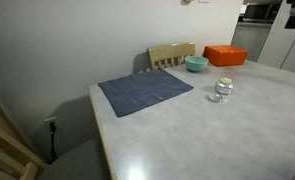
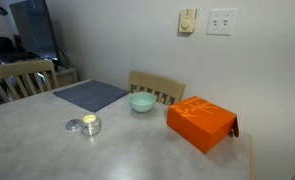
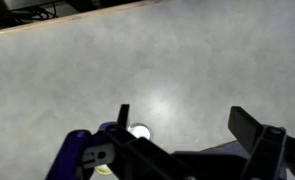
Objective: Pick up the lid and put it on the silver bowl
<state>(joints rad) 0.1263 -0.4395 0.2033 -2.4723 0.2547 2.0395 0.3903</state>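
The silver bowl [image 2: 91, 125] stands on the pale table, small and shiny; it also shows in an exterior view [image 1: 221, 92]. The lid [image 2: 73, 125] lies flat on the table right beside the bowl, small, round and pale. In an exterior view [image 1: 225, 83] the lid sits just beside the bowl. My gripper [image 3: 187, 120] shows only in the wrist view. Its two dark fingers are spread wide over bare table and hold nothing. A small bright round spot [image 3: 139, 131] shows near one finger; it is the lid.
A light teal bowl [image 2: 142, 102] [image 1: 196, 64] stands near the table's far edge. An orange box [image 2: 201, 123] [image 1: 225, 55] lies beside it. A blue-grey cloth mat [image 1: 144, 92] [image 2: 90, 95] covers one corner. Wooden chairs [image 2: 155, 86] stand at the table edges.
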